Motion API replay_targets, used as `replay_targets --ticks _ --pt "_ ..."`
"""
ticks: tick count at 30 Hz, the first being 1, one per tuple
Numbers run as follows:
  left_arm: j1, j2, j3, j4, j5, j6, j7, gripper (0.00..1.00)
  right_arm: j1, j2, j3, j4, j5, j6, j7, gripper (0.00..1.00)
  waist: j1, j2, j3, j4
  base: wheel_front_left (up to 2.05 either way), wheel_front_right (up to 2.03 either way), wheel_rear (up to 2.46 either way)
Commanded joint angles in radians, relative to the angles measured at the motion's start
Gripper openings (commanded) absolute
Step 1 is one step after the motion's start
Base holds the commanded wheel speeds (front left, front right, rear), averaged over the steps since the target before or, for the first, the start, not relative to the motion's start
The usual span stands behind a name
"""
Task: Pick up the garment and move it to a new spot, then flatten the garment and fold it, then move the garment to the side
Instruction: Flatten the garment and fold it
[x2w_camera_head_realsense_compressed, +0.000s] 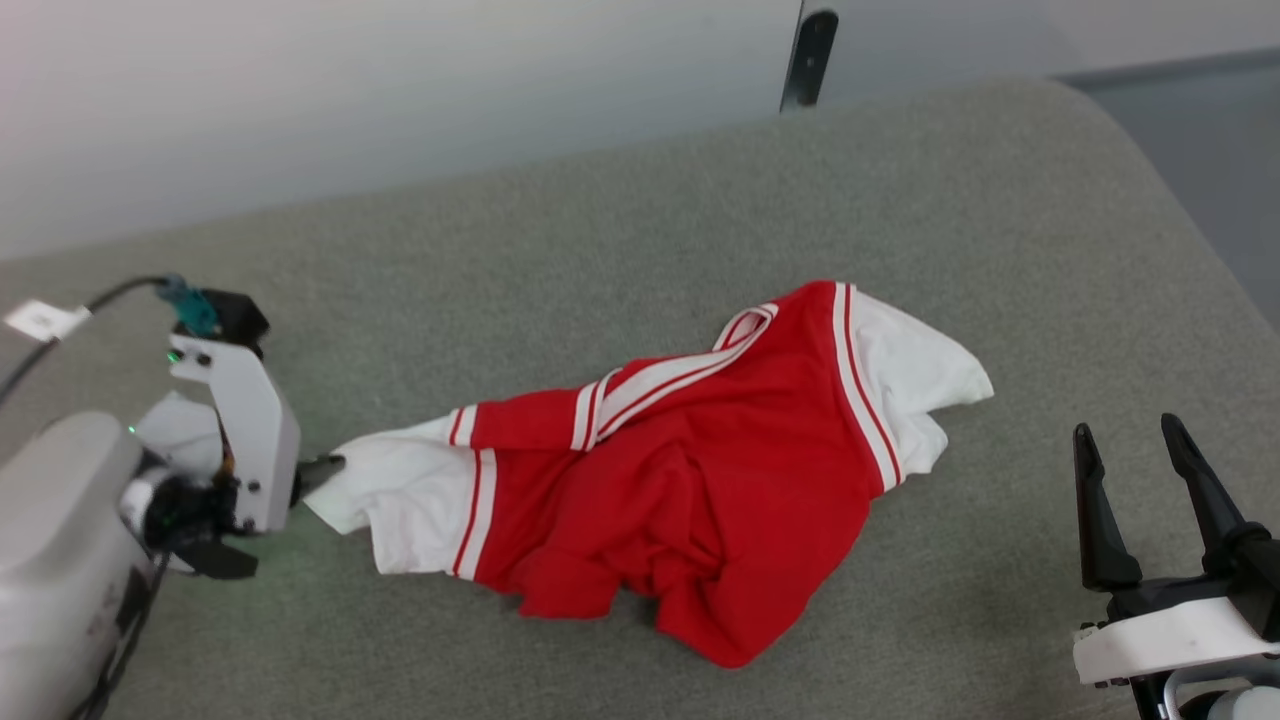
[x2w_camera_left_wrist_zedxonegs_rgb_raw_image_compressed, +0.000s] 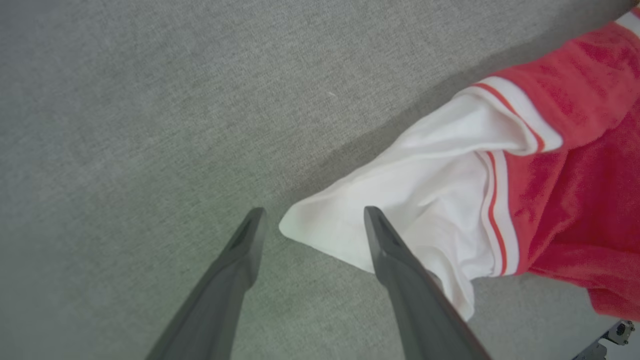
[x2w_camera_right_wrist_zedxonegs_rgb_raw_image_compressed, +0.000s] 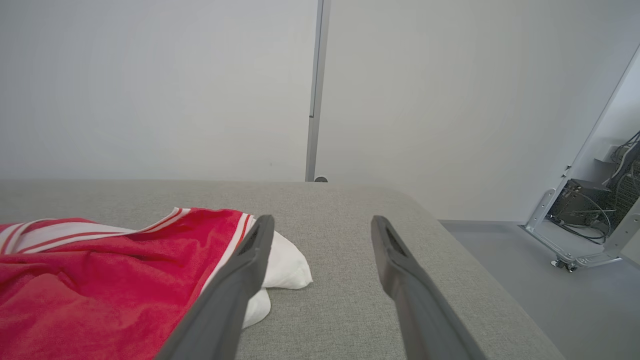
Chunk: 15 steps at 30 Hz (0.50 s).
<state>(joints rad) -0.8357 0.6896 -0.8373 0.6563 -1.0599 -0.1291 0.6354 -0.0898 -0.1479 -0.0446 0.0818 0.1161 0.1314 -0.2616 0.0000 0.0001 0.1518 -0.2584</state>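
Left tool (x2w_camera_left_wrist_zedxonegs_rgb_raw_image_compressed: 314, 212), jaws wide, sits at the white sleeve corner of the shirt (x2w_camera_head_realsense_compressed: 700, 450), crumpled on the table (x2w_camera_head_realsense_compressed: 600, 250); right tool (x2w_camera_head_realsense_compressed: 1128, 428), likewise spread, stands apart from the shirt. It looks soft and limp: I'd pinch that sleeve.

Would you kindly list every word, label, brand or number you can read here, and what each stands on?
No text is readable in these views.
White tag on the cable: too small and blurred to read.
Garment: stripes alone, no lettering or brand visible.
Dark box with wires, right wrist view: too far off for any label.
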Motion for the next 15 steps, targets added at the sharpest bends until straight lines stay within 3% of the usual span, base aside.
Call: replay_targets --ticks 1,7,15 --pt "-0.007 -0.003 0.000 0.009 -0.012 -0.002 0.004 1.00 -0.010 0.000 0.002 -0.003 0.004 -0.001 -0.002 1.00 0.0000 -0.0001 0.036 -0.011 0.00 0.00 0.00" --pt "-0.059 -0.045 -0.057 0.111 -0.035 -0.002 0.095 1.00 -0.020 0.005 0.002 -0.012 -0.001 -0.001 0.000 1.00 0.0000 -0.0001 0.069 -0.008 0.00 0.00 0.00" --pt "-0.068 -0.097 -0.109 0.223 -0.042 0.001 0.140 1.00 -0.028 0.009 0.009 -0.024 -0.009 -0.001 0.011 1.00 0.0000 -0.0001 0.081 0.004 0.00 0.00 0.00"
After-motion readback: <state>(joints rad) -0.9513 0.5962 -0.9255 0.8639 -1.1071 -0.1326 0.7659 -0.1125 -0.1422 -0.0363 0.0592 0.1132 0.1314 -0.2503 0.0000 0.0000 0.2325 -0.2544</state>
